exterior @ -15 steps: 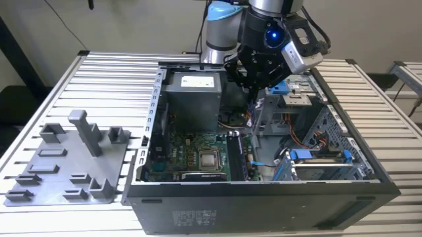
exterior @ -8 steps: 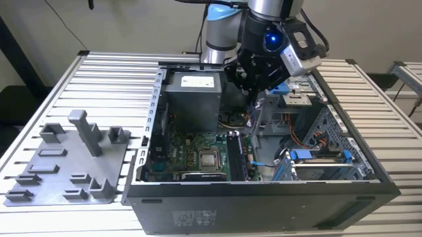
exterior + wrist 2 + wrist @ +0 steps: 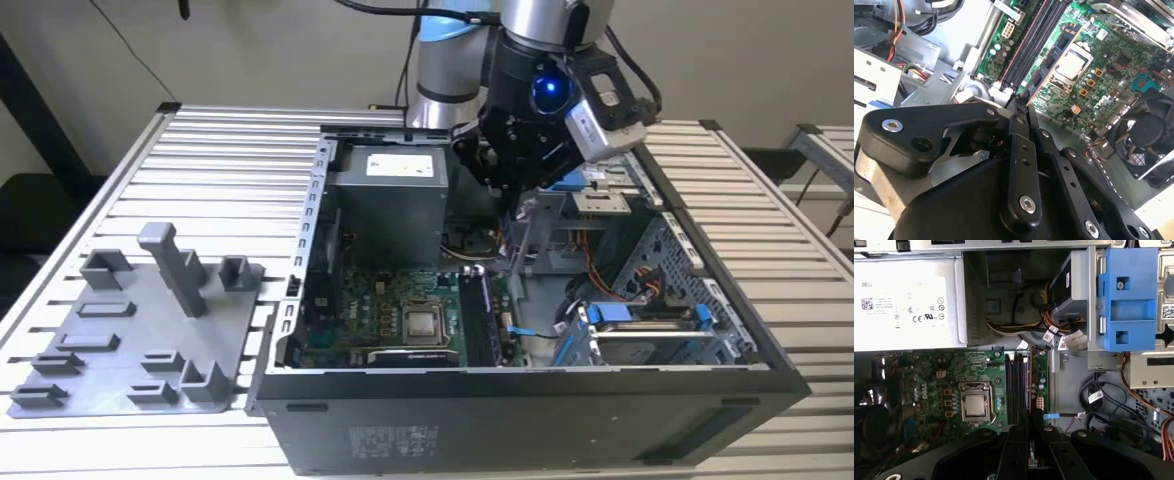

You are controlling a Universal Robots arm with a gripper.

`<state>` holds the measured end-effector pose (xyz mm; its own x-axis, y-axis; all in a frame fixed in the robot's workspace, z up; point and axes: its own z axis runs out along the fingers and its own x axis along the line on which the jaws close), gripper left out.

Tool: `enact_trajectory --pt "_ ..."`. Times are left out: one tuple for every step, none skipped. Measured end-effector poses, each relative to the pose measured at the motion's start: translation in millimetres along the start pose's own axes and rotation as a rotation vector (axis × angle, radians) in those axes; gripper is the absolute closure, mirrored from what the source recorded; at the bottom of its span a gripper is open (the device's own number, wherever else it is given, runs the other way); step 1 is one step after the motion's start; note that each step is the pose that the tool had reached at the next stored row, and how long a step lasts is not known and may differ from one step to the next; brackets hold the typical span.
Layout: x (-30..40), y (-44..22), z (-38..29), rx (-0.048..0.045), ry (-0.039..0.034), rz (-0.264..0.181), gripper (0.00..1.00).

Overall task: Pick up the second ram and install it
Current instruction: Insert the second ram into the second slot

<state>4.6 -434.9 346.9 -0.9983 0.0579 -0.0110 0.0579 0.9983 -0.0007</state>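
The tool (image 3: 518, 205) hangs inside the open computer case (image 3: 534, 385), directly over the memory slots (image 3: 1016, 382) beside the processor (image 3: 975, 406). Its fingers (image 3: 1019, 125) are clenched on the second ram (image 3: 1030, 437), a thin edge-on board pinched between them, its long axis apparently running in line with the slots beneath. Judging from both wrist views, the stick's lower edge is still well above the slots, not visibly seated. The grey holder plate (image 3: 127, 330) lies well apart on the worktop (image 3: 220, 160).

It looks like a robotics lab or test workshop: a black open desktop computer case (image 3: 534, 385) lies on a ribbed aluminium-slat workbench (image 3: 227, 160), beside a grey plastic holder plate with upright posts (image 3: 134, 330), against a plain beige wall (image 3: 267, 50).
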Motion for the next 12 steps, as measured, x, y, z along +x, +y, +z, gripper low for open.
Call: enact_trajectory --pt "0.0 0.0 0.9 0.0 0.0 0.0 0.86" --pt "0.0 0.0 1.8 0.0 0.0 0.0 0.86" --pt "0.0 0.0 2.8 0.0 0.0 0.0 0.86" --pt "0.0 0.0 3.7 0.0 0.0 0.0 0.86" --pt "0.0 0.0 4.5 0.0 0.0 0.0 0.86" --pt "0.0 0.0 5.4 0.0 0.0 0.0 0.86" --pt "0.1 0.0 6.3 0.0 0.0 0.0 0.86" --pt "0.1 0.0 7.3 0.0 0.0 0.0 0.86" --pt "0.1 0.0 8.2 0.0 0.0 0.0 0.86" --pt "0.1 0.0 9.2 0.0001 0.0 0.0 0.86" --pt "0.1 0.0 10.2 0.0001 0.0 0.0 0.86" --pt "0.1 0.0 11.2 0.0 0.0 0.0 0.86"
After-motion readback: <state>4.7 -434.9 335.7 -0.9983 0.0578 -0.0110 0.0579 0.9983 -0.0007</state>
